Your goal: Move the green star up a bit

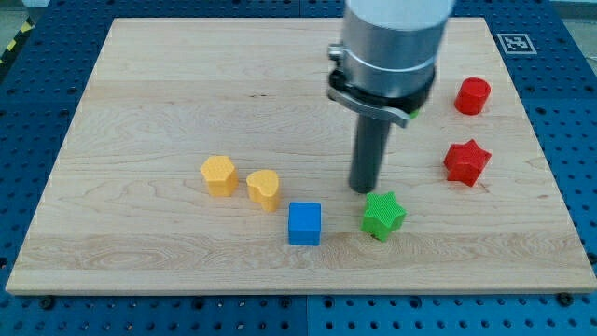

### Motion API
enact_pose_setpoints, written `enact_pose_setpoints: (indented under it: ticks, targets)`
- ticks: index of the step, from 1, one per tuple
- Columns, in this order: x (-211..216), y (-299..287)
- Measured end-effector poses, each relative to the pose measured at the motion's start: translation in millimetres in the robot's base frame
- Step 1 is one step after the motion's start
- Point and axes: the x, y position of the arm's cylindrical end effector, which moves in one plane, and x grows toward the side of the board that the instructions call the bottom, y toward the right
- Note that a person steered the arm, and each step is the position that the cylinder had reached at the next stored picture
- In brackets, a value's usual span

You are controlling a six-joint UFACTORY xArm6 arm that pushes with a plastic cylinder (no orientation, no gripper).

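Note:
The green star [383,215] lies on the wooden board [140,93], right of the middle and toward the view's bottom. My tip [364,189] rests on the board just above and slightly left of the green star, very close to its upper left point. The rod rises from there to the grey arm body at the view's top.
A blue cube [304,224] lies left of the green star. A yellow heart-like block [264,189] and a yellow hexagon block [219,175] lie further left. A red star [465,161] and a red cylinder-like block [472,96] lie at the right.

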Motion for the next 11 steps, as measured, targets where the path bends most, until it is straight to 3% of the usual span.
enact_pose_setpoints:
  ticks: [2, 3, 4, 5, 8, 10, 11]
  targets:
    - [15.2, 65.3]
    - [67.3, 81.8]
    - [106.5, 56.9]
    - [106.1, 18.2]
    - [50.6, 12.7]
    - [-17.8, 12.5]
    - [-5.6, 8.4]
